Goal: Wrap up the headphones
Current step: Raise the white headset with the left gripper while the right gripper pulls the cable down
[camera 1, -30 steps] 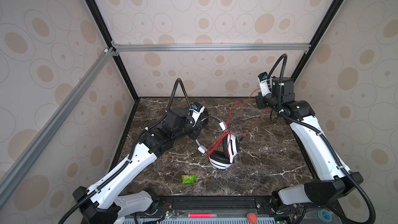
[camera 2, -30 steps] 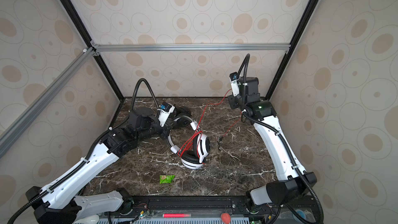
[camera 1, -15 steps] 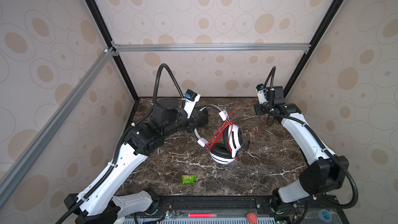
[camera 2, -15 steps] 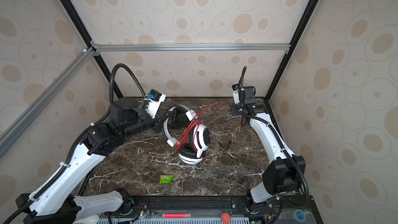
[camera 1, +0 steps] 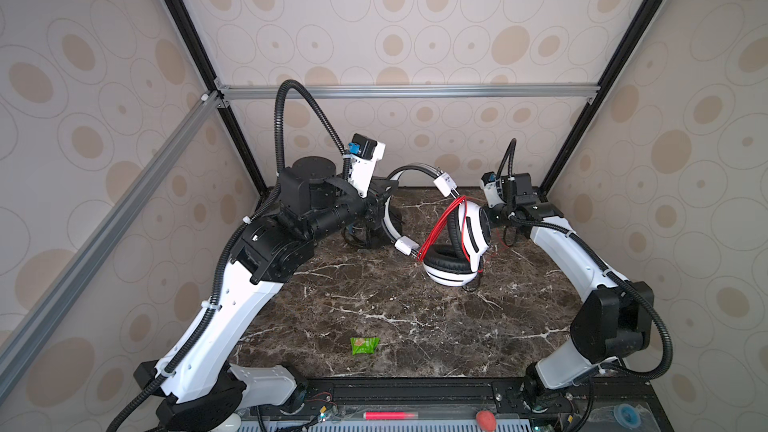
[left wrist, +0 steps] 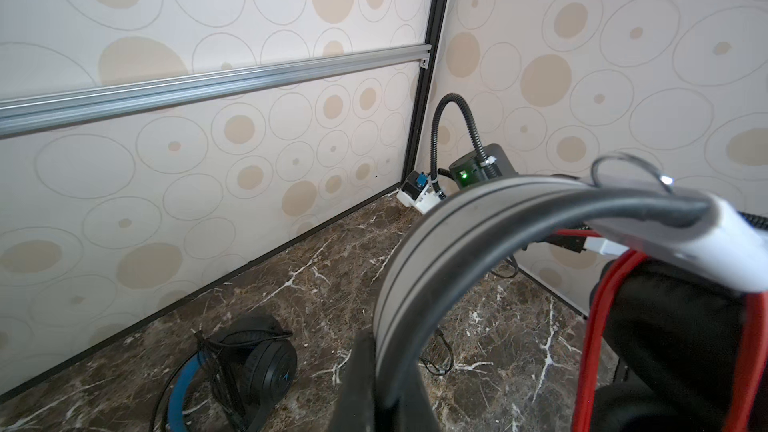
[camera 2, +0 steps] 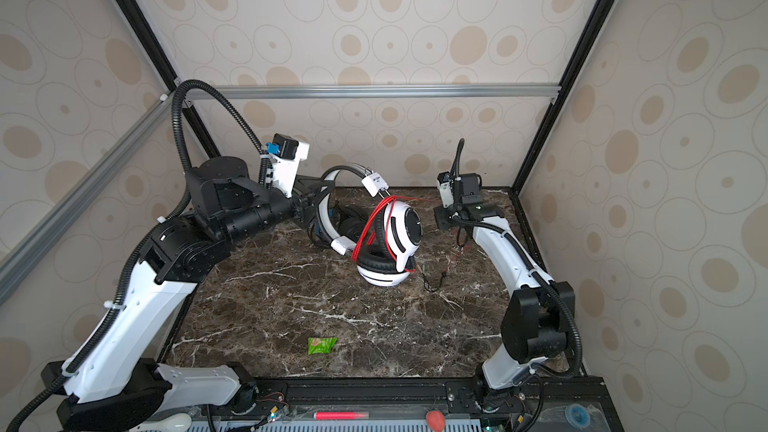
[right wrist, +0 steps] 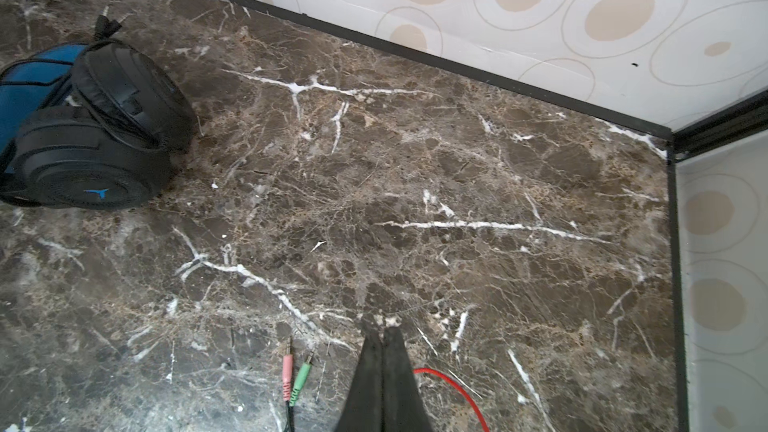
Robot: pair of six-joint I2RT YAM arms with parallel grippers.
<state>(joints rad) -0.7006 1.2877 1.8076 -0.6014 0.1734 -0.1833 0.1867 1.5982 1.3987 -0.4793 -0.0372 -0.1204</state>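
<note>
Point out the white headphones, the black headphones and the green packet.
white headphones (camera 1: 478, 234): in a top view, on the white shell of the raised ear cup.
black headphones (right wrist: 83, 172): right wrist view, on the ear cup with the blue mark.
green packet (camera 1: 365, 345): in a top view, on its middle.

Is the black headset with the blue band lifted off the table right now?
No, the black headset lies flat on the marble table with nothing gripping it.

A blue T-like emblem (right wrist: 96, 193) marks the black headset's (right wrist: 83, 151) earcup.

Resting headset (left wrist: 266, 363) lies on table (camera 1: 374, 309), behind the lifted headset (camera 1: 469, 230)
</note>
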